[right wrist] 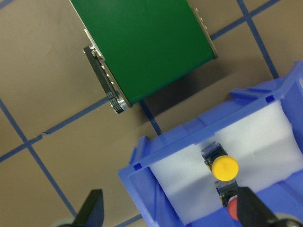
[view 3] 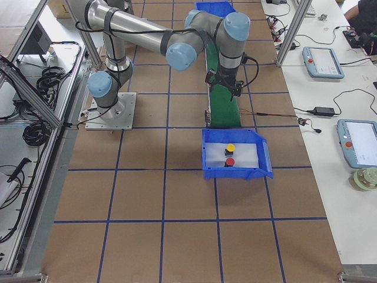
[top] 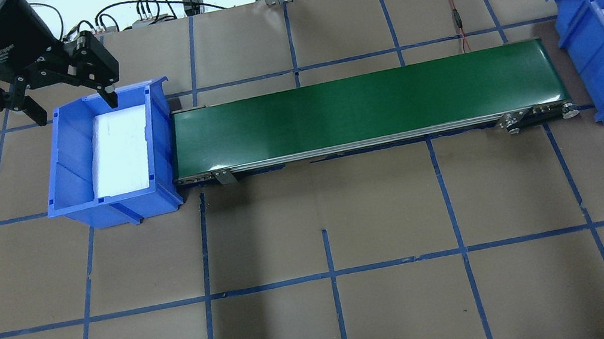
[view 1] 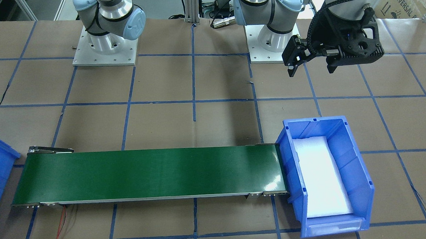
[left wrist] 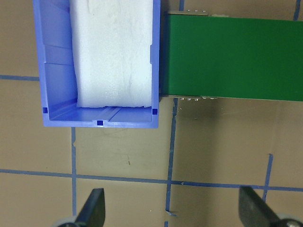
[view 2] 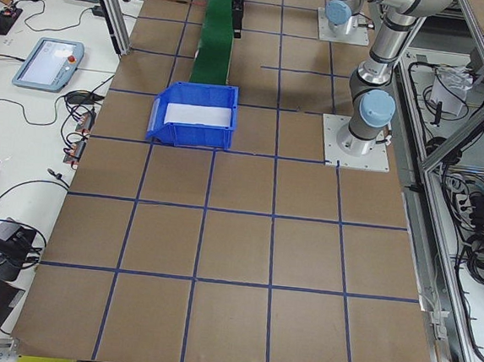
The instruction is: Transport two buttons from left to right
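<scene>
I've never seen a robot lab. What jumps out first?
A long green conveyor belt crosses the table's middle, with a blue plastic bin at each end. The robot's right bin holds a yellow-capped button and a red-capped button; the left bin holds only white foam, the open left gripper hovering near it.

Open bench [top: 346, 217] on near side of conveyor [top: 364, 105]. Left bin [top: 66, 170]: top access open, walls block sideways entry. Right bin [view 3: 235, 172]: yellow button [view 3: 231, 147] and red button [view 3: 230, 161] close together, narrow gap between for jaws.
</scene>
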`<state>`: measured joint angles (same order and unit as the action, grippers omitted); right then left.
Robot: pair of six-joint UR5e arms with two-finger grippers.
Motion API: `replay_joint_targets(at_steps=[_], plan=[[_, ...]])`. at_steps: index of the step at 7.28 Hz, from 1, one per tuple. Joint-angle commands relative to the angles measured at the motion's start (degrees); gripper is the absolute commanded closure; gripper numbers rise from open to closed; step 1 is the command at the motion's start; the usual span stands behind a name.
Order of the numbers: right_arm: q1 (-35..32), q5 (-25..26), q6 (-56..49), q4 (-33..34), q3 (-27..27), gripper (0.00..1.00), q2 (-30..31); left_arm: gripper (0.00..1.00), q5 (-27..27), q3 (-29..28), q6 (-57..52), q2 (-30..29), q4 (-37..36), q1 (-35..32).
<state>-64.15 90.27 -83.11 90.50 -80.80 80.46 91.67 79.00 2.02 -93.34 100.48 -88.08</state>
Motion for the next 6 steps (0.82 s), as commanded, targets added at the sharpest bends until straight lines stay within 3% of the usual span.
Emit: replay_joint_targets(at_steps=[1,4,6], plan=[[-9.19,-0.1,19.8,-2.07,-0.06,0.0,1.71,0.0,0.0,0.02,0.0,0.0,0.07,0.01],[-21.94,0.08,49.6,-1.2,0.2,0.01,1.63,0.0,0.18,0.02,-0.7,0.09,0.25,0.01],[-25.74,-0.53,72.99,-1.64,0.03,0.0,1.19,0.0,0.09,0.19,-0.88,0.26,0.68,0.27]])
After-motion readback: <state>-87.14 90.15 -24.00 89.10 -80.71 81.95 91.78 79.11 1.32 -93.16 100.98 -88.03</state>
